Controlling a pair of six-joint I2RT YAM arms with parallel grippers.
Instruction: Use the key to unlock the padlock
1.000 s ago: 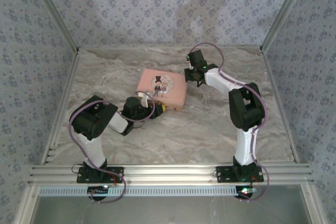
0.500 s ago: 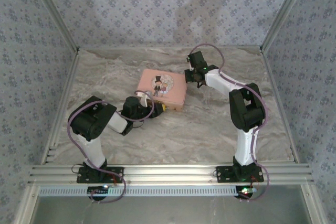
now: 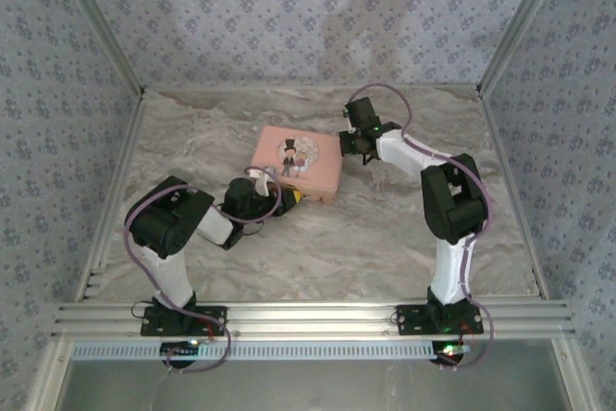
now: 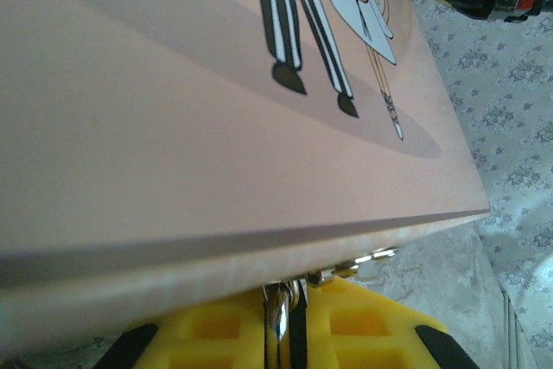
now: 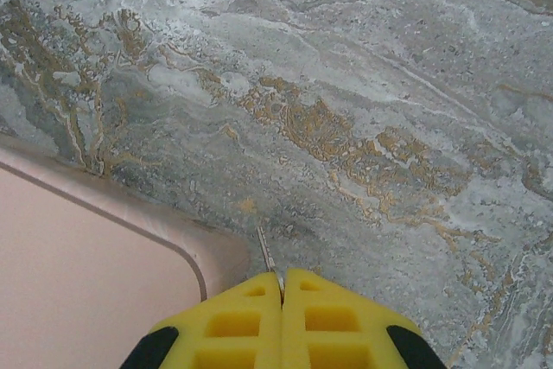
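The pink tin (image 3: 298,161) lies mid-table, and its lid (image 4: 173,127) looms close in the left wrist view. My left gripper (image 3: 289,197) is pressed against the tin's front edge. Its yellow fingers (image 4: 216,326) are nearly together on a shiny metal part of the padlock (image 4: 278,310), which hangs under the tin's rim beside a small metal hasp (image 4: 373,258). The lock body is mostly hidden. My right gripper (image 3: 358,146) hovers by the tin's right rear corner, shut on the key (image 5: 265,252), whose thin blade pokes out past the fingertips (image 5: 251,300).
The marble-patterned table (image 3: 404,238) is bounded by aluminium rails in front (image 3: 308,315) and patterned walls on three sides. The tin's rounded corner (image 5: 104,265) sits just left of the right gripper.
The right gripper has shifted slightly to the right, away from the tin's corner. The left gripper stays at the tin's front edge.
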